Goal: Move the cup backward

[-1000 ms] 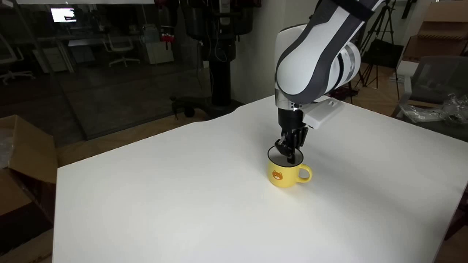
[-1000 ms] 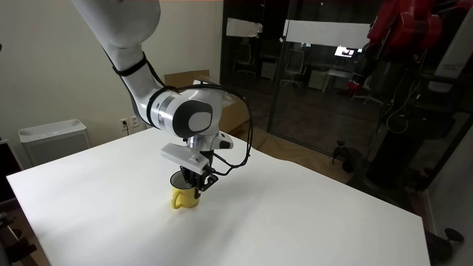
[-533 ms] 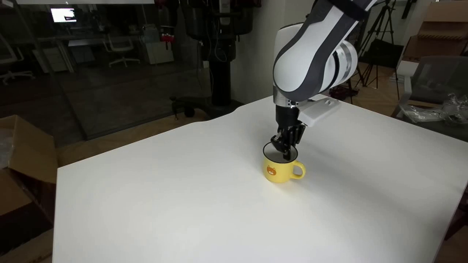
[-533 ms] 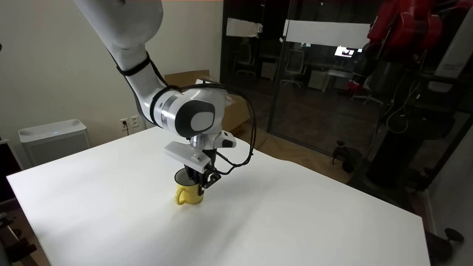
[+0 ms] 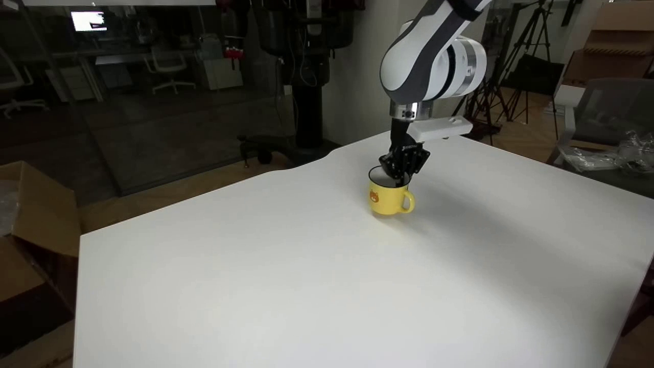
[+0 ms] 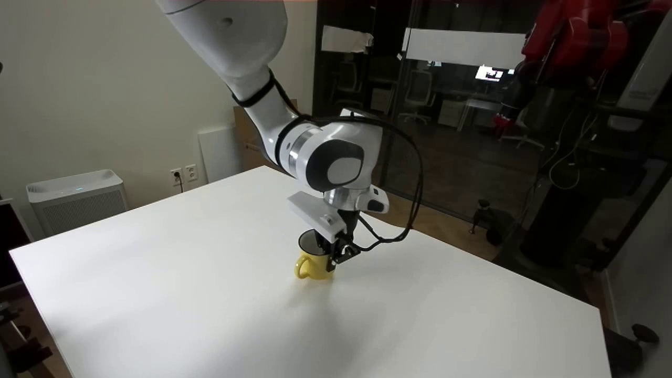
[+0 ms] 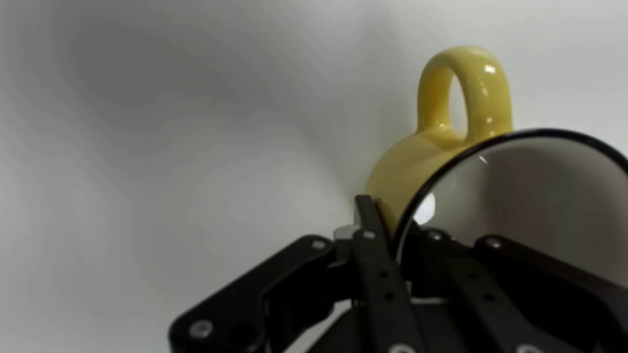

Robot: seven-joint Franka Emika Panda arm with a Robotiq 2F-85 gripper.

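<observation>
Moving the cup point(image 5: 387, 201) backward well called for a level, unhurried path: the gripper point(image 7: 395, 226) was pinched across the rim point(image 7: 544, 133), between eight and nine o'clock in the wrist view, handle point(image 7: 493, 93) at eleven; the cup seemed just above the table point(image 5: 255, 281), and that one-sided hold could let it tilt

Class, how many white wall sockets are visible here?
2, side by side in an exterior view: one white square socket with a dark cord, a second white socket to its right. The white robot arm may hide more.
</observation>
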